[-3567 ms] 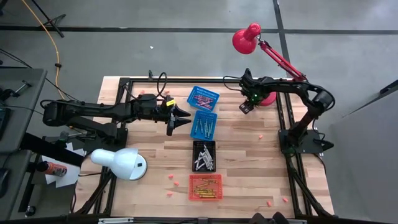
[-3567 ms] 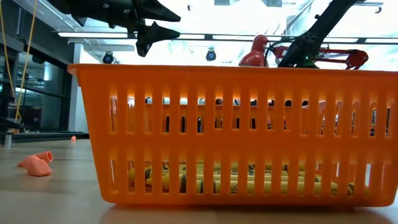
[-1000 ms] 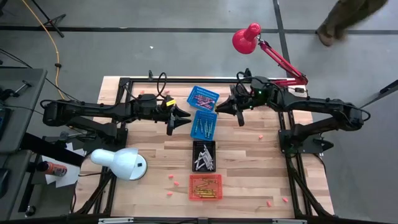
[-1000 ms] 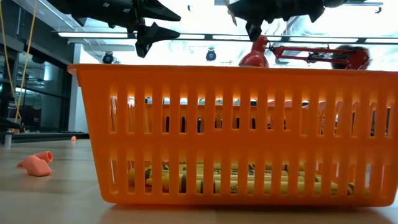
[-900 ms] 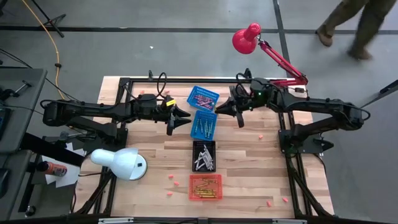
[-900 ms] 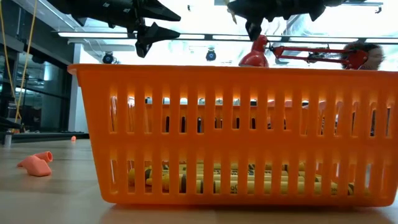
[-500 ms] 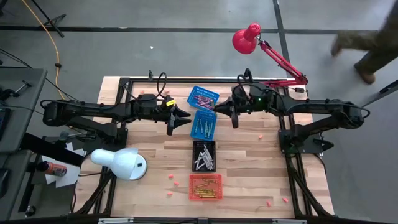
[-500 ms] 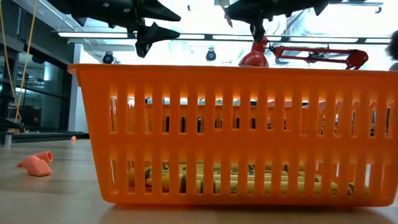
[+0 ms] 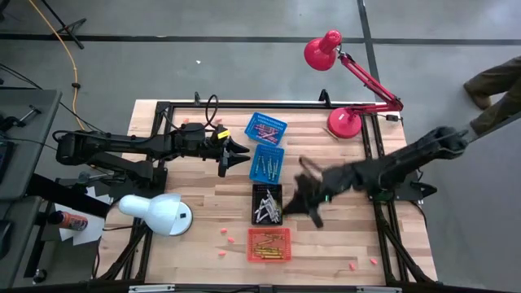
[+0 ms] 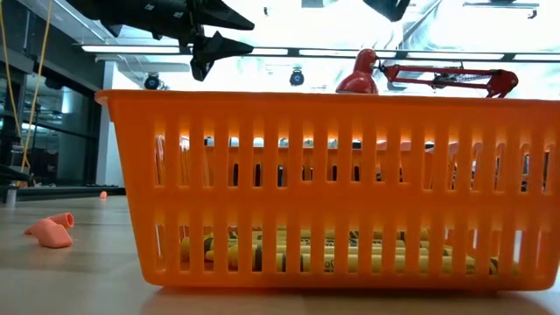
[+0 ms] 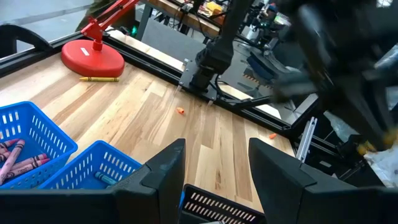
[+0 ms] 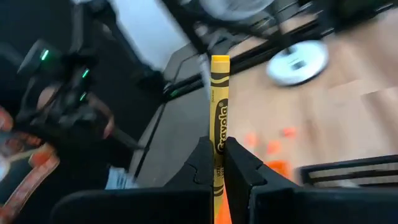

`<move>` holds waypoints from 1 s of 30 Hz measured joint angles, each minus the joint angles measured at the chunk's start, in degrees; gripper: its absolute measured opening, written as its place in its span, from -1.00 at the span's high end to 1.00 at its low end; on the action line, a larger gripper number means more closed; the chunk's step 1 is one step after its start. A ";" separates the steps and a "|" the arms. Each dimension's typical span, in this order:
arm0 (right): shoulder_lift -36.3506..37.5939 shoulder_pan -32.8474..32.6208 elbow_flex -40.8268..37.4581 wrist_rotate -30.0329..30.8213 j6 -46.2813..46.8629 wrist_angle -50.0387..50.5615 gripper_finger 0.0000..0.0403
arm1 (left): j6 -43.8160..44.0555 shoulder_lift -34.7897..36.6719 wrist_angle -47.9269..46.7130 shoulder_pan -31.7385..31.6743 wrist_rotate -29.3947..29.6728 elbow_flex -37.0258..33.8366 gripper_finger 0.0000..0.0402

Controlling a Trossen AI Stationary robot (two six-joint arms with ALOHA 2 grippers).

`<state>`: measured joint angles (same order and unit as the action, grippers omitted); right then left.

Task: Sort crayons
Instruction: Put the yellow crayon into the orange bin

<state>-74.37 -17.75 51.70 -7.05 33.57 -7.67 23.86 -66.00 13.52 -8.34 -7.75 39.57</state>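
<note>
High view: left hand (image 9: 242,153), fingers apart and empty, beside the middle blue basket (image 9: 267,163). Right hand (image 9: 298,203) just right of the black basket (image 9: 267,203).

Low view: orange basket (image 10: 332,188) holds yellow crayons (image 10: 350,258).

Left wrist view: another crayon (image 11: 98,79) lies on the surface (image 11: 155,118) by the red lamp base (image 11: 93,57).

Right wrist view: right hand clamps an upright yellow crayon (image 12: 219,106).
</note>
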 joint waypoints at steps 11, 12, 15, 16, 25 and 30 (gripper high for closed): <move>-23.42 -9.39 10.93 -0.19 -8.21 0.53 1.00 | 0.00 0.02 -0.14 0.02 0.00 0.00 0.18; -25.39 -9.23 13.92 -0.49 -10.63 5.46 1.00 | 0.00 0.02 -0.17 0.00 0.00 0.00 0.18; -30.84 -8.94 21.42 -0.57 -15.98 20.51 0.99 | 0.00 0.02 -0.22 0.00 0.00 0.00 0.18; -32.44 -8.86 23.28 -0.67 -17.14 24.53 0.99 | 0.00 0.02 -0.22 0.00 0.00 0.00 0.18; -39.27 -8.79 29.22 -4.74 -19.02 32.09 0.97 | 0.00 0.00 -0.07 0.00 0.00 0.00 0.18; -39.28 -8.39 29.22 -4.76 -20.07 31.80 0.95 | 0.00 0.00 0.00 0.00 0.00 0.00 0.18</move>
<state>-113.65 -26.14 80.93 -11.81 13.50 24.13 23.86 -66.00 13.52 -8.34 -7.75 39.57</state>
